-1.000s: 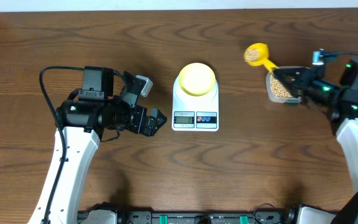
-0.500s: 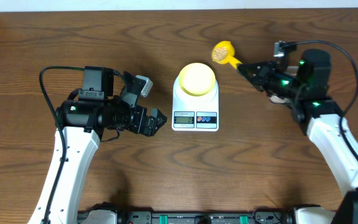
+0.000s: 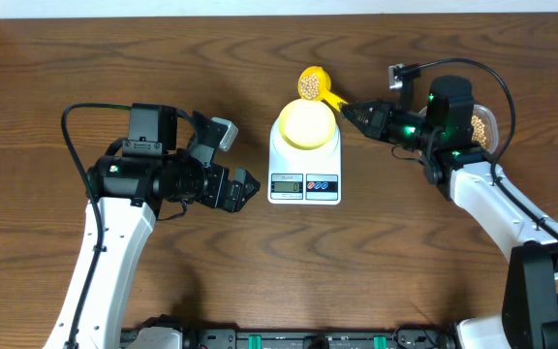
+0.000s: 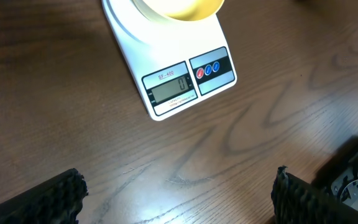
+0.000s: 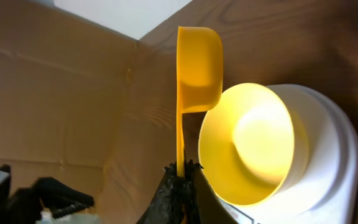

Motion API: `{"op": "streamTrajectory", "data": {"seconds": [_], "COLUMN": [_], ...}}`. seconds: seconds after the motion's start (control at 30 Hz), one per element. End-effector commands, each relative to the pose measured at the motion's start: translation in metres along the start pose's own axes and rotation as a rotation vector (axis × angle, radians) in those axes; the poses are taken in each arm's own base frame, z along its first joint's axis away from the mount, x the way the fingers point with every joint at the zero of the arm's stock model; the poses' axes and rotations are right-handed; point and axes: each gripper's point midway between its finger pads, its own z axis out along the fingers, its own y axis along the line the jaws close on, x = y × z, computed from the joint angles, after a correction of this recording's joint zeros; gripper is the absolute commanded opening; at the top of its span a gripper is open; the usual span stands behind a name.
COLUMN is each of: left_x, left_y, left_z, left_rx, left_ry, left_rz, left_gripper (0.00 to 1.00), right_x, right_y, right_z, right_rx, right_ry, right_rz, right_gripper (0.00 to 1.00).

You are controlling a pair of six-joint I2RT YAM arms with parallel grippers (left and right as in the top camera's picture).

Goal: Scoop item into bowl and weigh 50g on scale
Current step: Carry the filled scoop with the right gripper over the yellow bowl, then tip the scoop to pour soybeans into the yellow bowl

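Right arm, carry-to-bowl step

- Scoop (image 3: 311, 83): yellow, cup heaped with beans (image 3: 309, 86). The right gripper (image 3: 349, 111) was clamped tight on the far end of its thin handle. In the right wrist view the handle ran straight out from the pinched tips (image 5: 179, 171), with the cup seen from the side.
- Cup position: just beyond the far rim of the bowl (image 3: 306, 123), overlapping the rim at most and not over the middle. I could not tell the clearance above the rim.
- Bowl: pale yellow, seated on the platform of the scale (image 3: 303, 160), and it looked empty. The display (image 4: 173, 87) read zero.
- Tub (image 3: 483, 124) holding the rest of the beans sat on the table (image 3: 405, 252) behind the right arm, well apart from the scale.
- Left gripper (image 3: 236, 160): jaws spread wide, holding nothing, parked near the scale's left side.

Risks as I judged them:
1. Tipping from here would drop beans past the far rim onto the table or the platform. The cup needs to come further over the bowl first.
2. The pinch on the slim handle end could let the loaded scoop roll and spill early.
3. A nudge against the rim would shift the bowl or upset the reading.
4. Dumping the whole heap at once could overshoot the target weight, so pour slowly and watch the display
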Motion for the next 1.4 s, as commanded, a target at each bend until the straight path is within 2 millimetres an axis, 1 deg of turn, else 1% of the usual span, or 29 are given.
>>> {"op": "streamTrajectory", "data": {"seconds": [0.0,0.1,0.3,0.53,0.7,0.83,1.0,1.13,1.27,1.37], "left_x": [0.003,0.003,0.003,0.003,0.003,0.003,0.003,0.003,0.003,0.003], "left_y": [0.004,0.004,0.004,0.004,0.004,0.004,0.004,0.004,0.004,0.004], "left_z": [0.002,0.002,0.002,0.002,0.002,0.002,0.002,0.002,0.002,0.002], "left_rx": [-0.009,-0.009,-0.009,-0.009,-0.009,-0.009,-0.009,-0.009,-0.009,-0.009], "left_ry": [0.011,0.011,0.011,0.011,0.011,0.011,0.011,0.011,0.011,0.011], "left_rz": [-0.005,-0.005,-0.005,-0.005,-0.005,-0.005,-0.005,-0.005,-0.005,-0.005], "left_gripper": [0.98,0.98,0.98,0.98,0.98,0.98,0.98,0.98,0.98,0.98], "right_x": [-0.001,0.005,0.018,0.019,0.025,0.023,0.021,0.024,0.023,0.026], "right_y": [0.010,0.007,-0.003,0.000,-0.006,0.001,-0.002,-0.003,-0.009,-0.008], "right_z": [0.000,0.001,0.000,-0.003,-0.014,-0.024,-0.022,-0.016,-0.012,-0.009], "right_rx": [-0.021,-0.013,0.020,0.027,0.144,0.200,0.251,0.302,0.397,0.422], "right_ry": [0.007,0.026,0.076,0.080,0.091,0.071,0.059,0.069,0.066,0.082], "right_rz": [-0.165,-0.200,-0.203,-0.264,-0.337,-0.424,-0.485,-0.609,-0.713,-0.795], "right_gripper": [0.01,0.01,0.01,0.01,0.01,0.01,0.01,0.01,0.01,0.01]}}
